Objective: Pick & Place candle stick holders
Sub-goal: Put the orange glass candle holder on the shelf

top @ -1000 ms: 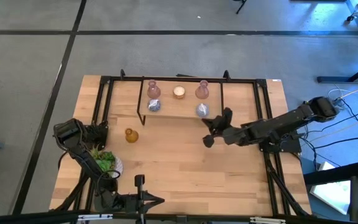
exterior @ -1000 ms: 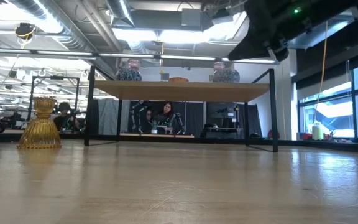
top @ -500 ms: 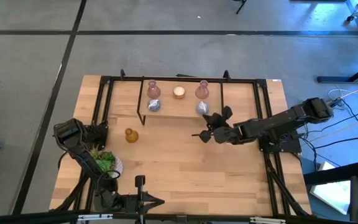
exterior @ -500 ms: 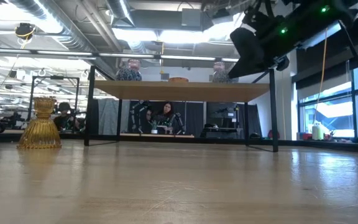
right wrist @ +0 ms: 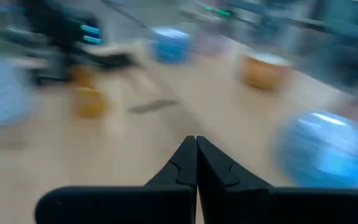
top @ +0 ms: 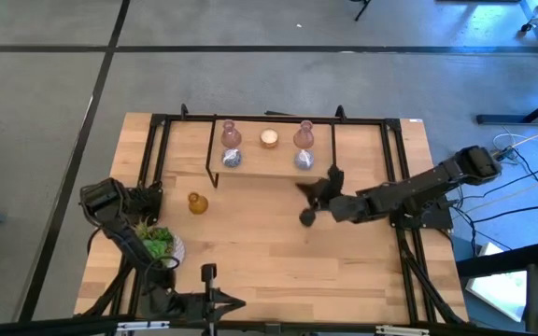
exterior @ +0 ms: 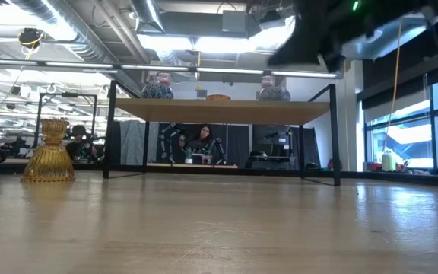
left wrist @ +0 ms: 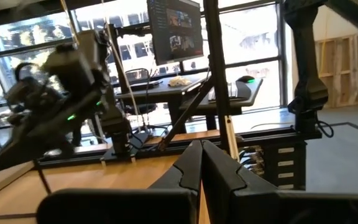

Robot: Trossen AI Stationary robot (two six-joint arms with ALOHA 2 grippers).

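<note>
Counting five holders on the raised shelf (top: 260, 171), I see only the amber holder (top: 197, 203) left on the table at the left, while my right gripper (top: 308, 204) hovers shut and empty before the shelf, my left gripper (left wrist: 199, 163) shut and waiting.

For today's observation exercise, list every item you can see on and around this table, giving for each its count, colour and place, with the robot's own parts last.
Pink holders: two, pink, back corners of the raised shelf.
Silvery-blue holders: two, silvery-blue, front corners of the shelf.
Cream-topped holder: one, amber-orange with a cream-white top, back middle of the shelf.
Amber holder: one, amber, on the table left of the shelf.
Shelf: one, wood top on a black frame, back middle of the table.
Succulent: one, green in a pale pot, front left of the table.
Table: one, light wood.
Left gripper: one, dark, shut, parked front left.
Right gripper: one, dark, shut and empty, in front of the shelf's right end.
</note>
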